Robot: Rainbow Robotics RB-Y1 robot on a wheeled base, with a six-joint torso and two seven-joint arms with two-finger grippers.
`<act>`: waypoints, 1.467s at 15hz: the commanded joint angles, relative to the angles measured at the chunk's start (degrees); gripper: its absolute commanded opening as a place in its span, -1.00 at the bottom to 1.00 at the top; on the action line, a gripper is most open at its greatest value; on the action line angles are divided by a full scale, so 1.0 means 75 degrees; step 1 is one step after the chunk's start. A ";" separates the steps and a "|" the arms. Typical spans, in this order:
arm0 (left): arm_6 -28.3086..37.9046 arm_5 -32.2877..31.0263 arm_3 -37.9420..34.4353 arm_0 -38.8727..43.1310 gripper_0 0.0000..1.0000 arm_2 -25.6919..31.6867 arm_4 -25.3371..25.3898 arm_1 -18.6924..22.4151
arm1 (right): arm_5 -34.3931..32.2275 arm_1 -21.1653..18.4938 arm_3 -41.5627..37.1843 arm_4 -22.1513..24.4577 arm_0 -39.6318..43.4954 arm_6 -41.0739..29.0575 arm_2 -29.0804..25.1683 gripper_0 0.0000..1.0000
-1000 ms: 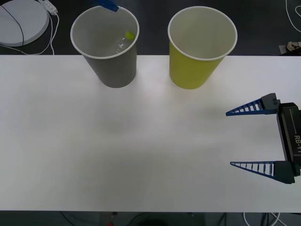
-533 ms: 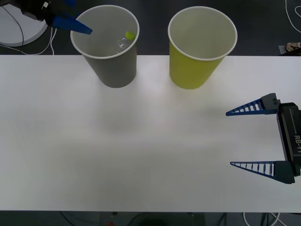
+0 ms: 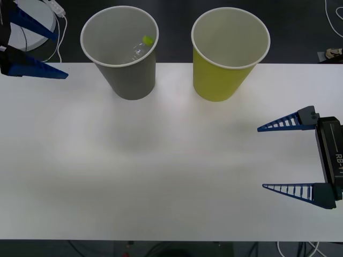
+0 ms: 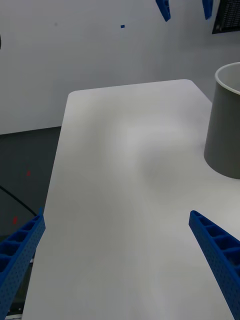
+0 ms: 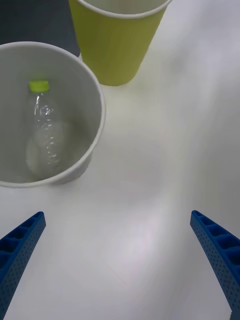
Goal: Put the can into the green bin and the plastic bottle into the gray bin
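The gray bin [image 3: 128, 80] stands at the table's back left, the green bin [image 3: 220, 80] to its right. Inside the gray bin lies the clear plastic bottle [image 3: 138, 51], lime cap up against the wall. The left wrist view looks down on the bottle [image 5: 45, 132] in the gray bin [image 5: 102, 115], with the green bin [image 5: 117, 45] beyond. My left gripper [image 3: 60, 56] hangs open and empty to the left of the gray bin. My right gripper [image 3: 261, 158] rests open at the table's right side, and its wrist view catches the gray bin [image 4: 225, 130]. The can is out of view.
A white round disc [image 3: 24, 24] with a cable lies off the table's back left corner. More cables trail at the right edge. The white table [image 3: 161, 160] stretches bare between the bins and its front edge.
My left gripper has swung from over the gray bin's far rim out to the left. The bottle stays in the gray bin. The right arm has not moved.
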 commanded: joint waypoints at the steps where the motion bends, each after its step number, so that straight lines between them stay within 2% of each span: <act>1: -0.0127 0.0351 -0.0938 0.1434 1.00 0.0985 0.0160 -0.0002 | 0.0000 0.0000 0.0000 0.0000 0.0000 0.0000 0.0000 1.00; 5: -0.0666 0.0961 -0.1875 0.3203 1.00 0.1970 0.0535 -0.0002 | 0.0000 0.0000 0.0000 0.0000 0.0000 0.0000 0.0000 1.00; 7: -0.1380 0.1207 -0.1887 0.3942 1.00 0.2286 0.1039 -0.0002 | 0.0000 0.0000 0.0000 0.0000 0.0000 0.0000 0.0000 1.00; 11: -0.2658 0.1265 -0.1887 0.4996 1.00 0.2766 0.1578 -0.0002 | 0.0000 0.0000 0.0000 0.0000 0.0000 0.0000 0.0000 1.00; 15: -0.3783 0.1406 -0.1875 0.5735 1.00 0.2954 0.1801 -0.0002 | 0.0000 0.0000 0.0000 0.0000 0.0000 0.0000 0.0000 1.00; 19: -0.5025 0.1418 -0.1336 0.6180 1.00 0.2954 0.2270 -0.0002 | 0.0000 0.0000 0.0000 0.0000 0.0000 0.0000 0.0000 1.00; 22: -0.5505 0.1406 -0.1254 0.6332 1.00 0.2954 0.2270 -0.0002 | 0.0000 0.0000 0.0000 0.0000 0.0000 0.0000 0.0000 1.00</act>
